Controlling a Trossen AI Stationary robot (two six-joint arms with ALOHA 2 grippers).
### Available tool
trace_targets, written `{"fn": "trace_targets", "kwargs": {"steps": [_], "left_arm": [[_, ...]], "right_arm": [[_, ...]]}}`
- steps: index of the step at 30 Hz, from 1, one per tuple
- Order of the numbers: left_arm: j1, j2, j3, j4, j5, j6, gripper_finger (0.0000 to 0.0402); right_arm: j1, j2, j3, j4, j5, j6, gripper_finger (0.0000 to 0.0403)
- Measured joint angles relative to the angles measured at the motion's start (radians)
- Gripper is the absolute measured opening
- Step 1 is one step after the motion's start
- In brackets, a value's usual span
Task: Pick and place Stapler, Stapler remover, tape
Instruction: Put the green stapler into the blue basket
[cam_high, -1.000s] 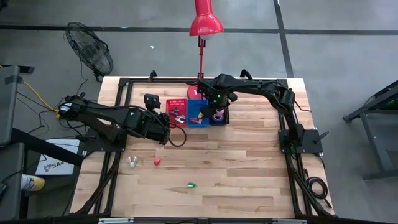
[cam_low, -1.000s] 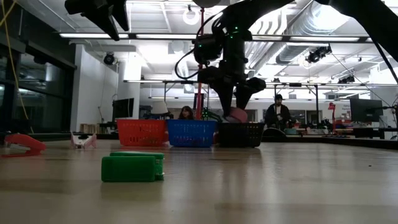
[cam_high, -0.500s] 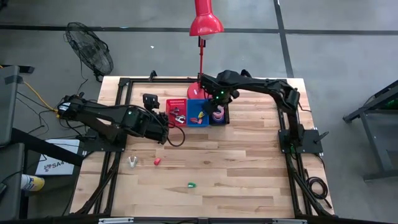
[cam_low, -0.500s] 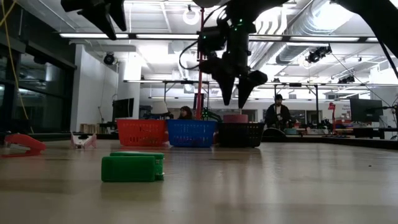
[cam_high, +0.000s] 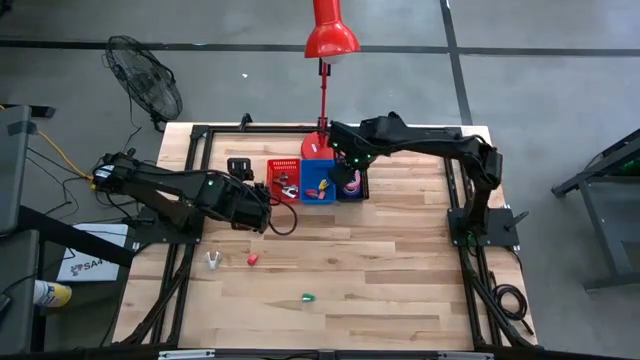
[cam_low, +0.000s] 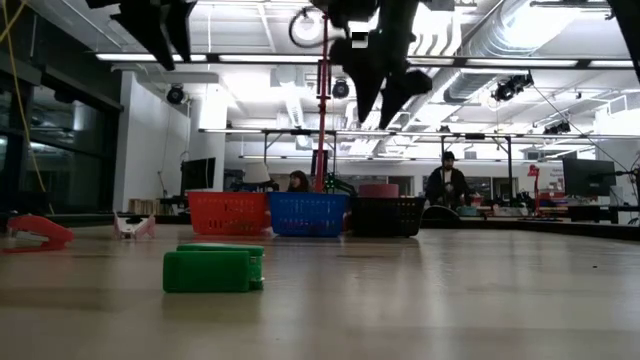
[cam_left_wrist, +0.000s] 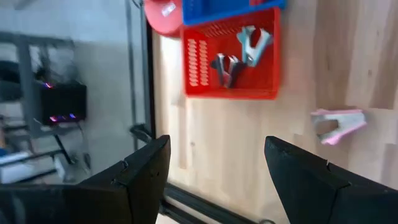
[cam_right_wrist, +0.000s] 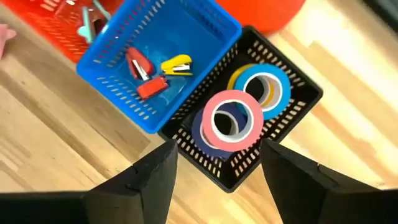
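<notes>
Pink tape in black bin, below open right end effector.

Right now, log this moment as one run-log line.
right gripper: open, above black bin | pink tape: in black bin, atop other rolls | left gripper: open, empty, near red bin

Purple tape roll half hidden beneath the pink roll in the black bin

Pink tape roll atop blue and purple ones in black mesh bin; blue bin, red bin.
</notes>
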Motion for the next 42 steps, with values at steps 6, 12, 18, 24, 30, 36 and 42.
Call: {"fn": "trace_targets", "kwargs": {"steps": [6, 12, 18, 24, 30, 36, 42], "left_arm": [[0.0, 0.0, -0.07, -0.023, 0.083, -0.151, 0.0257], [0.0, 0.0, -0.187, -0.017, 0.201, -0.321, 0.0257], [-0.002, 0.0, -0.263, -0.005, 0.291, -0.425, 0.0257], [-0.031, 0.0, -0.27, 0.023, 0.3, -0.494, 0.0257], [-0.071, 0.001, -0.27, 0.172, 0.3, -0.466, 0.0257], [-0.088, 0.001, -0.27, 0.437, 0.308, -0.218, 0.0257], [-0.086, 0.039, -0.269, 0.686, 0.43, 0.002, 0.0257]], "right_arm": [[0.097, -0.061, 0.0, -0.028, 0.128, -0.024, 0.022], [0.193, -0.104, 0.0, -0.132, 0.291, -0.028, 0.022], [0.271, -0.14, 0.0, -0.161, 0.345, -0.087, 0.022], [0.348, -0.156, -0.003, -0.157, 0.344, -0.121, 0.022], [0.423, -0.275, -0.276, 0.093, 0.276, -0.102, 0.022], [0.481, -0.487, -0.642, 0.41, 0.251, 0.039, 0.022], [0.534, -0.7, -0.89, 0.524, 0.279, 0.203, 0.022]]}}
